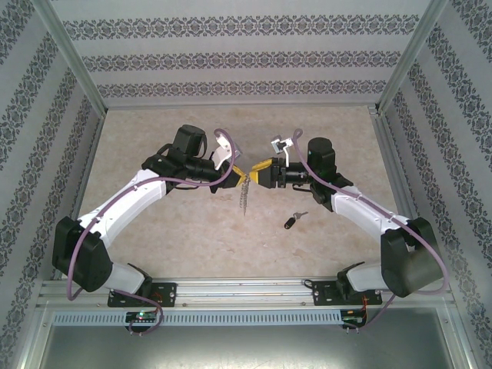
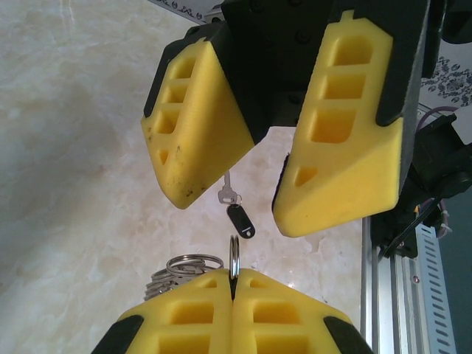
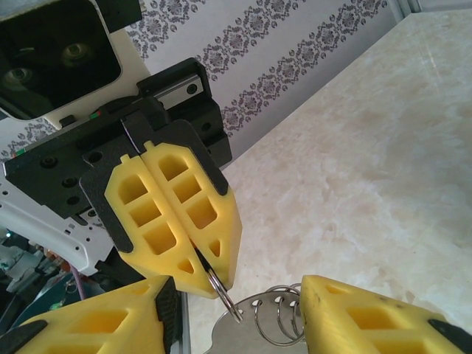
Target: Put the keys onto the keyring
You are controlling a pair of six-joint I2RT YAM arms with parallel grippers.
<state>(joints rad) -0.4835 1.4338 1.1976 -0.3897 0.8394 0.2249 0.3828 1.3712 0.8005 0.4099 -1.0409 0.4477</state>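
The left claw (image 1: 235, 175) is clamped shut on the keyring (image 2: 234, 258), pinching one thin ring edge-on between its pads, raised over the middle of the desk (image 1: 192, 246). The right claw (image 1: 257, 174) faces it tip to tip from the right, with its jaws apart. Its yellow fingers (image 3: 354, 313) stand on either side of the ring's loose chain (image 3: 273, 318). Whether a pad touches the chain cannot be told.

The key (image 1: 294, 221) is in neither claw. It lies flat on the desk, near and right of the meeting claws, close to the right forearm and well apart from the keyring. Its long axis runs on a diagonal, black head toward the near left and silver blade toward the far right. The right arm is plainly the nearer, so fetching the key likely falls to it while the left presents the ring. For that, the right claw would have to come away from the chain, drop toward the near right and set its jaws across the diagonal.

The top view gives the key's place against both arms and shows the chain hanging down from the claws. The left wrist view gives the pinch itself, with the key on the desk seen through the gap between the right fingers. The right wrist view gives the chain lying between its own fingers.
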